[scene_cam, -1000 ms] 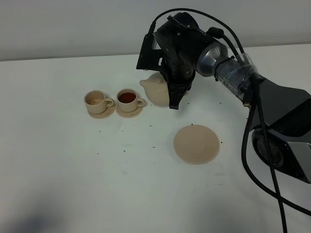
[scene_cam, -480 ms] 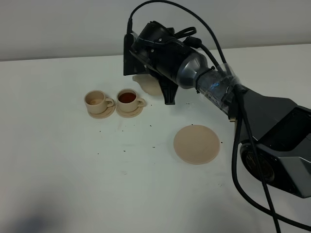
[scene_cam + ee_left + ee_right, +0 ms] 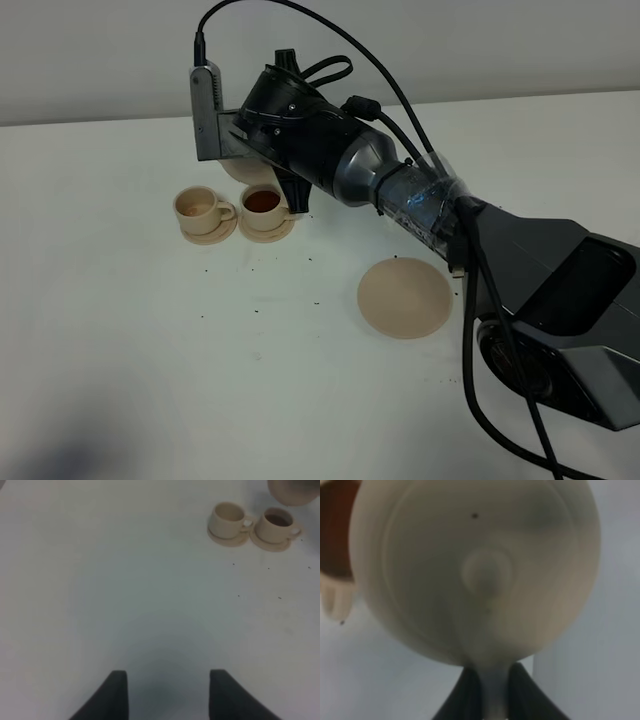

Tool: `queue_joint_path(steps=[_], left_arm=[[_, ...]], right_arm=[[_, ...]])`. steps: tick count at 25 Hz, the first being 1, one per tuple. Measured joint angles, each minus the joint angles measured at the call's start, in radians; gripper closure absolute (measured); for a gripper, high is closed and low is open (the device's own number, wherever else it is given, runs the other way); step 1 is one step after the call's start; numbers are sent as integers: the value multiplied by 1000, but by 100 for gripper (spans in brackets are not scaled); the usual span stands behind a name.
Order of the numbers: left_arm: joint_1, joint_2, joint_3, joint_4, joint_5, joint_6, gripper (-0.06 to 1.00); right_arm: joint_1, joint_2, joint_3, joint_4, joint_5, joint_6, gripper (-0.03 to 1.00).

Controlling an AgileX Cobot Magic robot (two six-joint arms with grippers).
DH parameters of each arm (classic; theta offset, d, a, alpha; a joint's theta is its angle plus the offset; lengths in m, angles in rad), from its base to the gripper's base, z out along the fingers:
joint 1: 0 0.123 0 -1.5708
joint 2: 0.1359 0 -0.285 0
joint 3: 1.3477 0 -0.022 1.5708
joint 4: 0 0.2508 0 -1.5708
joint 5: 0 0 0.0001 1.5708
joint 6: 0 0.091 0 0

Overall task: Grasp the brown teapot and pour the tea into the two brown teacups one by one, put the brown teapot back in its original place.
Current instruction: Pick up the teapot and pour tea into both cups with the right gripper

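1. Table (image 3: 140,350): white, with dark specks scattered between the cups and the plate (image 3: 405,297), which lies bare and well apart from the cups
2. Filled cup (image 3: 264,202) holds dark liquid; the pale cup (image 3: 203,208) stands just beside it, each on its own saucer
3. Teapot (image 3: 243,170): held off the table just behind the filled cup; from the high camera the right arm's wrist hides most of it
4. Right gripper (image 3: 489,682): fingers clamped on the teapot's handle; the teapot's body blocks about half of the wrist view
5. Left gripper (image 3: 167,695): fingers spread apart with nothing between them, well apart from the cups
6. Change: a second ago the teapot hung beside the filled cup, on the plate's side; the arm has since swung it across, behind the cups; cups and plate are unmoved
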Motion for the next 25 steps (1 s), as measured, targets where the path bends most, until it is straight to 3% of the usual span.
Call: queue_joint_path(steps=[8,15,25], left_arm=[[0,0,0,0,0,1,55],[0,0,0,0,0,1,55],[0,0,0,0,0,1,55]], right_arm=[[16,0,0,-22,-95,-58,86],[30,53,0,-145,-126,-95,86],[15,68,0,-183,-232,-101,86]])
